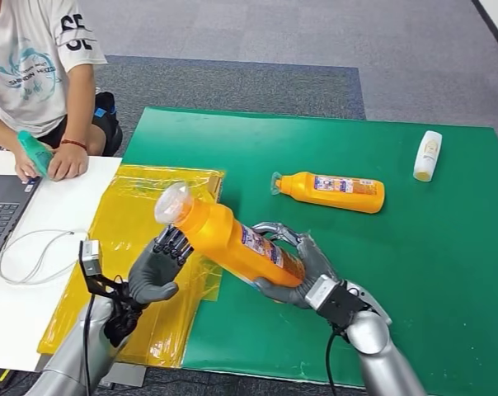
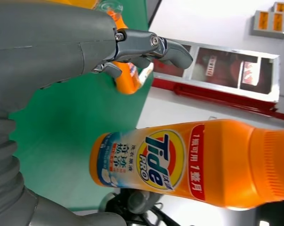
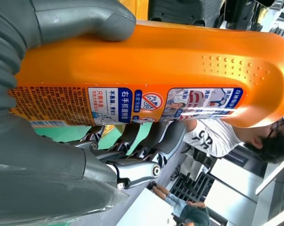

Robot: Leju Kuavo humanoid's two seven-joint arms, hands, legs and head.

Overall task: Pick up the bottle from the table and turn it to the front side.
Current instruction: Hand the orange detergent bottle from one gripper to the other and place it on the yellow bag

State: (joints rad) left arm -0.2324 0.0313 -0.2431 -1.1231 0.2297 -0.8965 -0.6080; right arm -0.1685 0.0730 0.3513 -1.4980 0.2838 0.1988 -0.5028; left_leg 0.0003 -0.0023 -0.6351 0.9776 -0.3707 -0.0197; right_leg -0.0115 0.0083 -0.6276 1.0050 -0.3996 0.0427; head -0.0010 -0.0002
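right hand (image 1: pixel 299 276) grips the base of the long orange plastic bottle with clear cap (image 1: pixel 231 239), lifted and tilted over the green mat's (image 1: pixel 420 272) left edge | label reads "Tide PRO" (left wrist view) | left hand (image 1: pixel 153 272) fingers spread, holding nothing, just under the cap end | second orange bottle (image 1: pixel 331 191) lies mid-mat | small white bottle (image 1: pixel 427 155) near far right corner | person's hand (image 1: pixel 66 161) on white table (image 1: pixel 54 206)

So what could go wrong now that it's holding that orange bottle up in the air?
The right robot hand grips the orange bottle only near its base, so the long tilted body could slip or tip out. The left robot hand is close by the neck and could knock it. A drop might hit the second orange bottle lying on the green mat.
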